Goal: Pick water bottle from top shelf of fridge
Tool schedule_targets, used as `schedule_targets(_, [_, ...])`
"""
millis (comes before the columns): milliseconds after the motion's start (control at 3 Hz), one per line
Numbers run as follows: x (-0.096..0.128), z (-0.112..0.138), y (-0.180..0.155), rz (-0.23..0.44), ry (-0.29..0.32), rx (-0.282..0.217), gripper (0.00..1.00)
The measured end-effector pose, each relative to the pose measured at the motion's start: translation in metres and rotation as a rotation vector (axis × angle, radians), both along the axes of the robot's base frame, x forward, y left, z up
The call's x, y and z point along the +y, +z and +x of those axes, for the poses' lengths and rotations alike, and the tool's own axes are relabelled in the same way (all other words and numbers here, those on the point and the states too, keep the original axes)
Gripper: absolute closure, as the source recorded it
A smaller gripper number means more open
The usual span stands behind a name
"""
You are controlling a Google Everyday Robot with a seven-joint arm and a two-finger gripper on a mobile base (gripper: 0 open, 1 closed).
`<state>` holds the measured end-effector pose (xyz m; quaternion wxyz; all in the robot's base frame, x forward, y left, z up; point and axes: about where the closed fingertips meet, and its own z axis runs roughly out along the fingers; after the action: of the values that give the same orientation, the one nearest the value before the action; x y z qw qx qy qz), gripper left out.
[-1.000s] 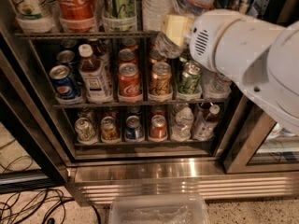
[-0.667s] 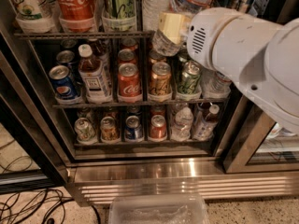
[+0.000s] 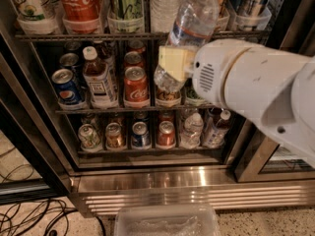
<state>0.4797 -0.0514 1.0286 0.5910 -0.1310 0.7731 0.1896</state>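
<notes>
The water bottle (image 3: 193, 19) is clear and ribbed, with a white cap and a blue and red label band. It leans to the right in front of the top shelf's front rail (image 3: 98, 36), and its base hangs before the middle rack. My gripper (image 3: 173, 64) is shut on its lower body, one pale yellow finger pad (image 3: 172, 60) flat against it. My white arm (image 3: 256, 87) comes in from the right. The fridge (image 3: 147, 181) stands open, with its steel base grille below.
The top shelf holds a Coca-Cola can (image 3: 78, 4), a green can (image 3: 125, 4) and another clear bottle (image 3: 165, 4). The middle rack holds a Pepsi can (image 3: 66, 85), a tea bottle (image 3: 98, 77) and a Coke can (image 3: 135, 85). A clear plastic bin (image 3: 167, 220) and cables (image 3: 29, 215) lie on the floor.
My gripper has moved down and outward with the bottle. The bottle has come forward off the top shelf and now leans in front of the rail.
</notes>
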Motion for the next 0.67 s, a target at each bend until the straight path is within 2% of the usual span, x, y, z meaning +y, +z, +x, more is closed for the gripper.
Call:
schedule_targets(333, [0.009, -0.032, -0.020, -0.024, 0.043, 0.073, 1.00])
schedule_targets(667, [0.023, -0.055, -0.039, -0.051, 0.136, 0.153, 1.00])
